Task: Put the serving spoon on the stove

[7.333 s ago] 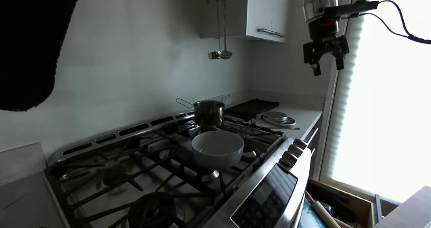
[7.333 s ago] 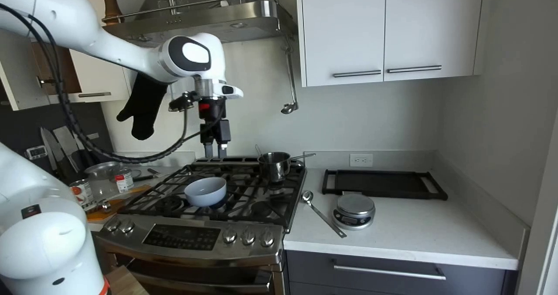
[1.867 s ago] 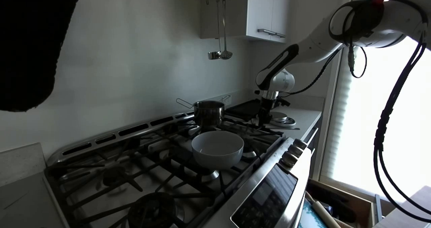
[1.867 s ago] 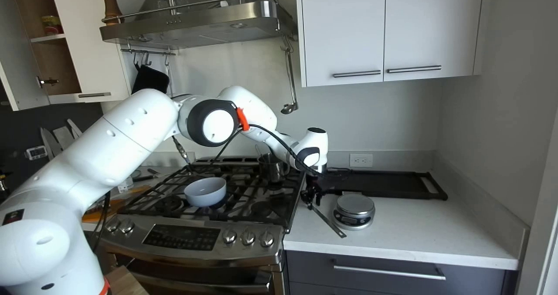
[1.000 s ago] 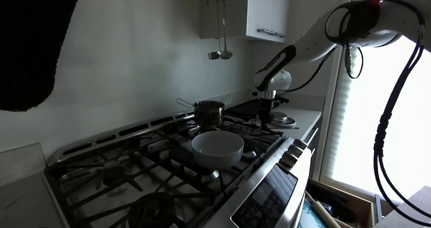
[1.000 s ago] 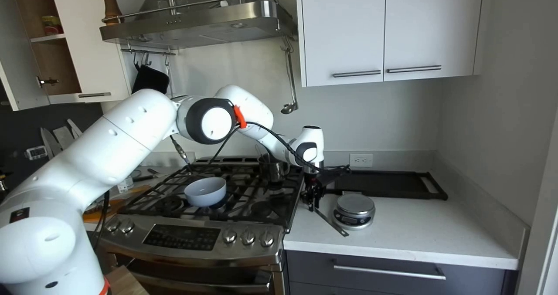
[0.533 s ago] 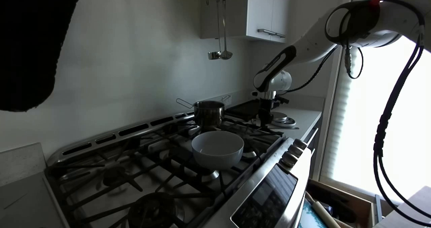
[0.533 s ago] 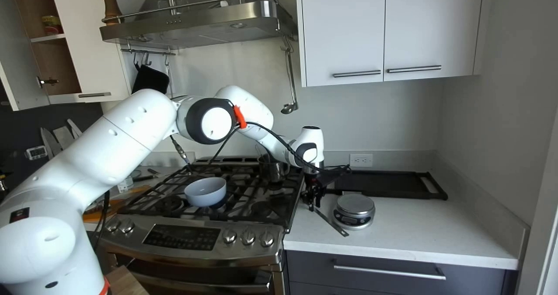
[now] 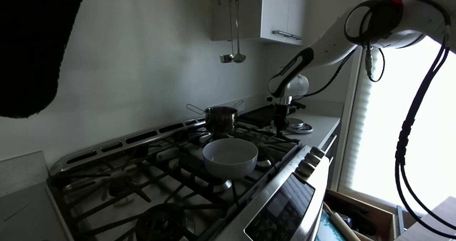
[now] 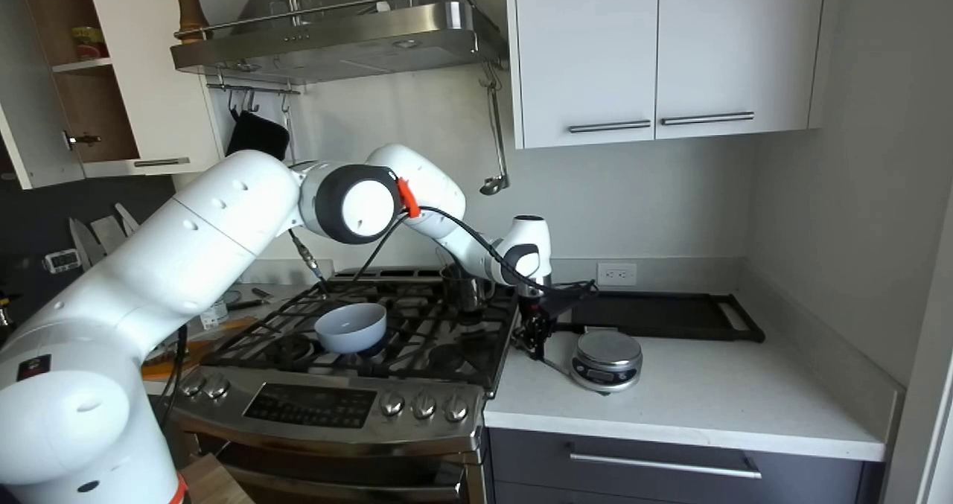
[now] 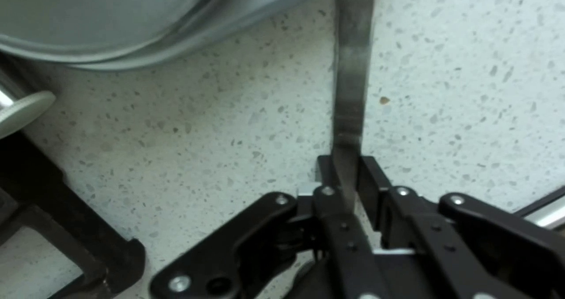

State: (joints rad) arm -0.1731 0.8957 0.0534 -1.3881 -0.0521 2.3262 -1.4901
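The serving spoon (image 11: 352,69) is a flat grey metal handle running up the wrist view, blurred, and its bowl is hidden. My gripper (image 11: 346,164) is shut on this handle, one pad on either side. In an exterior view the gripper (image 10: 534,351) is low over the counter beside the stove (image 10: 417,433), and a short piece of handle (image 10: 558,369) reaches from it to the kitchen scale. In an exterior view the gripper (image 9: 279,129) is a dark shape past the burners of the stove (image 9: 237,223). How the spoon rests is unclear.
The kitchen scale (image 10: 607,359) stands close to the handle. Behind it lies a black tray (image 10: 648,314). On the grates stand a pale bowl (image 10: 351,329) and a steel pot (image 9: 221,120) with wire handles. Utensils (image 9: 238,57) hang above the back of the stove.
My arm came down from above the stove to the counter. In the last half second the handle swung toward the scale, and the scale shifted slightly. The gripper barely moved.
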